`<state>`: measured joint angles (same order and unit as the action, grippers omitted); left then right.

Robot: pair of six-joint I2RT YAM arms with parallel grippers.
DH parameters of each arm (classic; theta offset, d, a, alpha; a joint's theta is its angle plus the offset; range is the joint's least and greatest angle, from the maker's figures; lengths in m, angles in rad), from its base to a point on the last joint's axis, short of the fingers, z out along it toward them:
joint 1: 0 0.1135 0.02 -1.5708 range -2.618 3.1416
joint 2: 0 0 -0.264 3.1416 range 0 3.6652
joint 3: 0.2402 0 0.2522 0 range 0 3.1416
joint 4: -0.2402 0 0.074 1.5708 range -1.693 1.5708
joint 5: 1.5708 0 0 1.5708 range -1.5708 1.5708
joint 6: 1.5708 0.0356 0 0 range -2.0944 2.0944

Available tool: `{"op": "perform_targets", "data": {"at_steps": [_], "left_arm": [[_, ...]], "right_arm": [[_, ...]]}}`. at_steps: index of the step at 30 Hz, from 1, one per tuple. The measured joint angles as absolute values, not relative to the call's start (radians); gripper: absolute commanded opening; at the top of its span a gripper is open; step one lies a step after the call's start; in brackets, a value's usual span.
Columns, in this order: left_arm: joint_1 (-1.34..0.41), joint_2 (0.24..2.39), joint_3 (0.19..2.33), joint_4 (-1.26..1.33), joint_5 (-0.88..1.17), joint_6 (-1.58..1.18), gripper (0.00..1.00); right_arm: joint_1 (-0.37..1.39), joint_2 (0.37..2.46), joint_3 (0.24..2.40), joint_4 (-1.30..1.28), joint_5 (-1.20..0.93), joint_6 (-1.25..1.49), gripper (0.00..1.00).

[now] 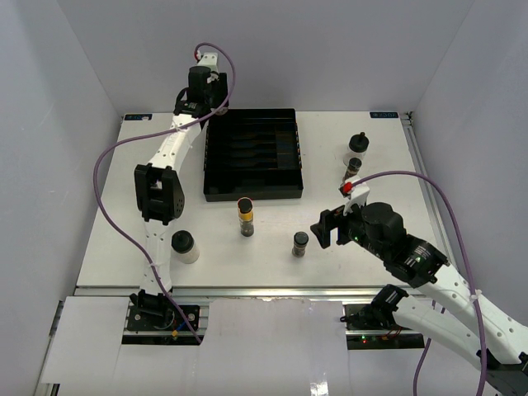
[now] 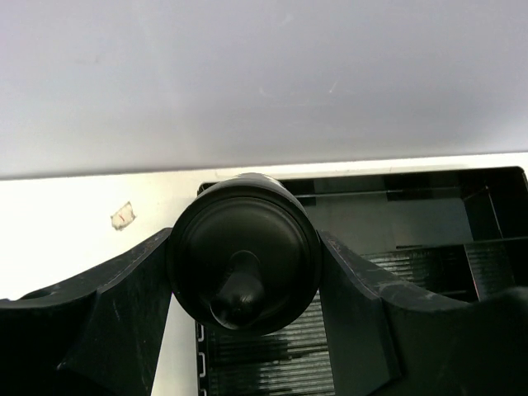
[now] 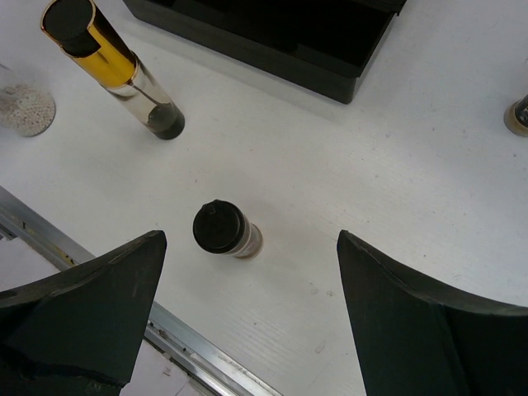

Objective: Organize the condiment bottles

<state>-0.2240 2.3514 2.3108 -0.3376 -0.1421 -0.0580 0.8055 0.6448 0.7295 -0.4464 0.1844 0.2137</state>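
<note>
My left gripper (image 2: 245,276) is shut on a squat condiment bottle; its black knobbed cap (image 2: 243,260) fills the gap between the fingers. It hangs over the far left corner of the black slotted tray (image 2: 412,214). In the top view the left gripper (image 1: 198,99) hides that bottle. My right gripper (image 1: 328,227) stands open above the table, just right of a slim dark jar (image 1: 300,243) that stands upright below its jaws (image 3: 223,229). The yellow-banded jar (image 1: 245,216) stands left of it. Another squat clear bottle (image 1: 183,246) stands by the left arm.
A squat bottle (image 1: 357,148) and a slim jar (image 1: 353,169) stand at the right, behind the right gripper. The black tray (image 1: 252,155) lies at the back middle. The table's metal front rail (image 3: 190,346) runs just below the right gripper.
</note>
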Motion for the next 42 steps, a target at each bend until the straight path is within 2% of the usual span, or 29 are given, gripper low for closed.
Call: {"op": "perform_targets", "data": {"at_steps": [15,42], "left_arm": [[-0.219,2.452,2.33,-0.233,-0.138,-0.033,0.0],[-0.217,2.469,2.308,-0.201,-0.138,-0.015,0.0]], "right_arm": [[0.805,0.648,0.729,-0.446,0.21,0.224,0.91],[0.805,0.65,0.729,-0.446,0.231,0.22,0.91]]}}
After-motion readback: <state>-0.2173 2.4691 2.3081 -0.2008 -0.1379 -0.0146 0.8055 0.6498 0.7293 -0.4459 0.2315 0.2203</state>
